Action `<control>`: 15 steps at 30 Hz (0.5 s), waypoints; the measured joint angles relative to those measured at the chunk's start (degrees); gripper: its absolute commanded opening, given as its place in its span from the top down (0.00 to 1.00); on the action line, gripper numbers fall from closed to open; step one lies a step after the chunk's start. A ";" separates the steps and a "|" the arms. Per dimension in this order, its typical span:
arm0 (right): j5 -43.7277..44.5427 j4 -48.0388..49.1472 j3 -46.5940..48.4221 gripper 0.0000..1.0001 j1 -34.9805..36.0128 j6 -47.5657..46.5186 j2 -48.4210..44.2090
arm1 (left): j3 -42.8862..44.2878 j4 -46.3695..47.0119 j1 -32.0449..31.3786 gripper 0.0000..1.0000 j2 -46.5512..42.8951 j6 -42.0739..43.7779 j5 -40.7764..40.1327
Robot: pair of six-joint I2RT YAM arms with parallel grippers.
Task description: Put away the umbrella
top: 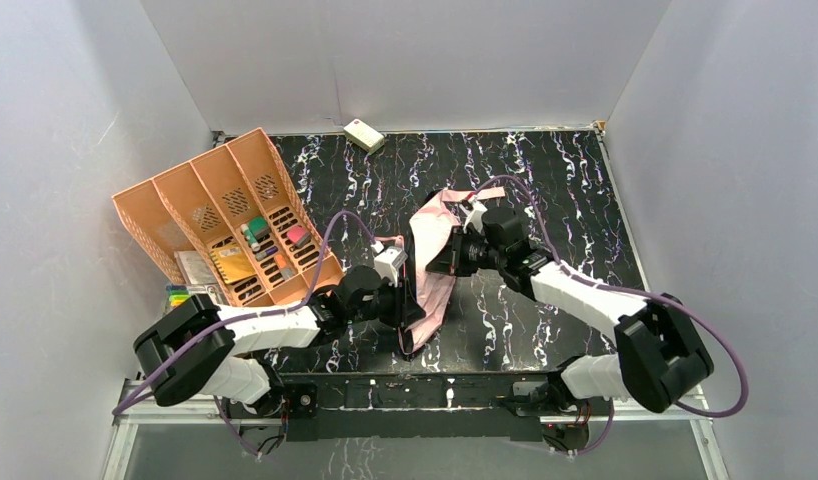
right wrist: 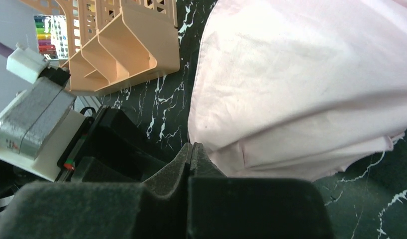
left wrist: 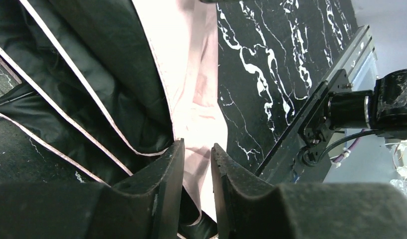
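The umbrella (top: 432,230) lies part-folded in the middle of the black marbled table, pink fabric up and black folds with pink edging beneath. My left gripper (top: 413,290) is at its near end. In the left wrist view that gripper (left wrist: 197,149) stands open a finger's width, a strip of pink fabric (left wrist: 191,74) running through the gap beside the black folds (left wrist: 92,74). My right gripper (top: 435,258) is at the umbrella's left edge. Its tips (right wrist: 192,146) are shut together against the hem of the pink fabric (right wrist: 301,74); no cloth shows between them.
An orange slotted organiser (top: 225,215) with several small items lies tilted at the left, a pack of coloured markers (top: 177,296) beside it. A small cream box (top: 364,134) sits at the back wall. Grey walls enclose three sides. The metal front rail (left wrist: 316,99) runs close to the left gripper.
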 measured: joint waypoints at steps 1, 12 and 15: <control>-0.35 0.61 0.26 0.97 0.00 0.11 0.98 | 0.00 -0.02 0.00 0.78 0.33 0.13 0.11; -2.36 5.79 -0.55 0.97 1.14 2.47 7.10 | 0.02 -0.44 -0.02 0.92 2.32 0.68 1.51; -2.54 7.61 -2.14 0.97 1.33 2.73 8.46 | 0.04 -0.48 -0.02 0.95 3.37 0.76 1.86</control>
